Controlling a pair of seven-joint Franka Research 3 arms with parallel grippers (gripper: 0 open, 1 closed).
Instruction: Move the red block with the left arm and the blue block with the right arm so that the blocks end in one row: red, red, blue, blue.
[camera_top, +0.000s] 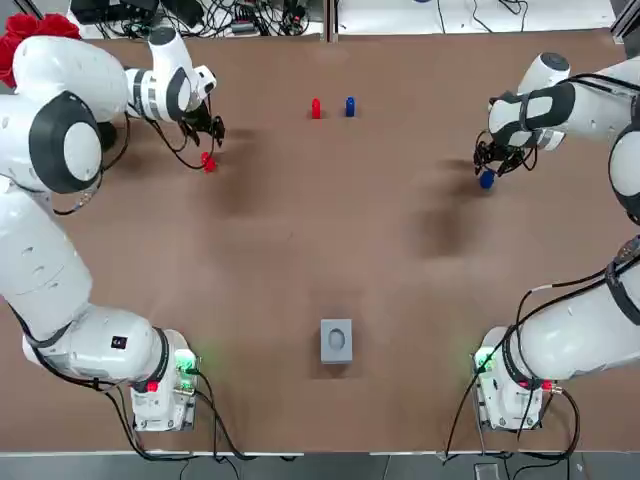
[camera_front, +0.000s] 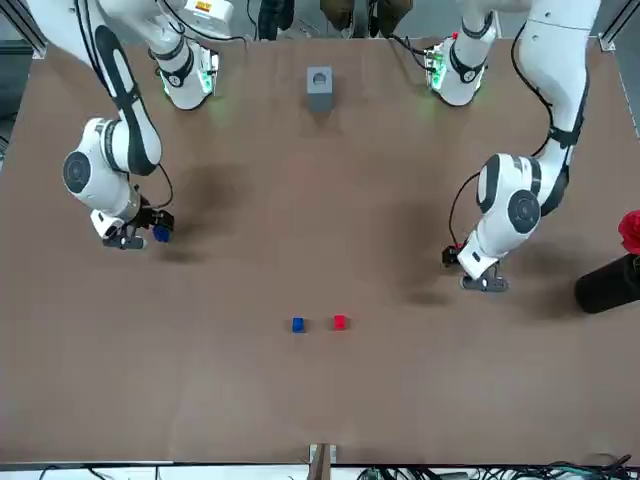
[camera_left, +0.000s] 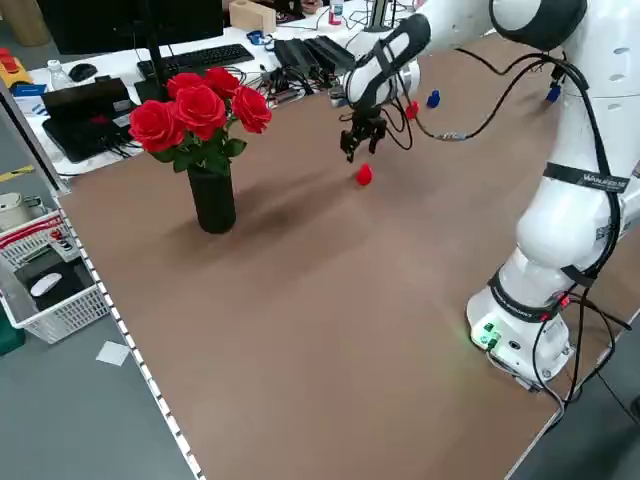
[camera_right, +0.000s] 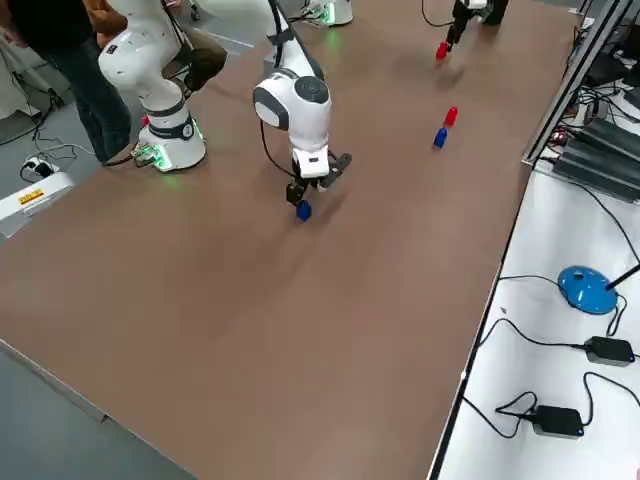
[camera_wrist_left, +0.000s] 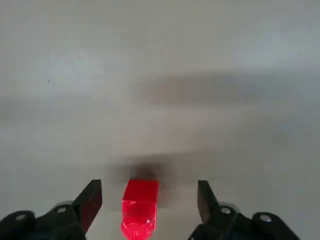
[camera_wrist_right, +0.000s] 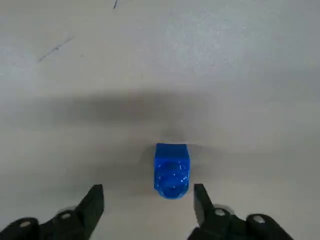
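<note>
1. Bench (camera_top: 330, 250) is carrying four blocks on my feed
2. My left pincer (camera_wrist_left: 147, 192) is hovering spread above a red block (camera_wrist_left: 141, 207) at far left
3. My right pincer (camera_wrist_right: 146, 192) is hovering spread close by a blue block (camera_wrist_right: 171, 170) at far right
4. A second red block (camera_top: 316, 108) and second blue block (camera_top: 349, 106) are sitting together, far centre

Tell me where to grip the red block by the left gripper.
Grip the red block by its opposite side faces, probably straight down from above: it sits alone on the table, fitting between the open fingers of the left gripper.
</note>
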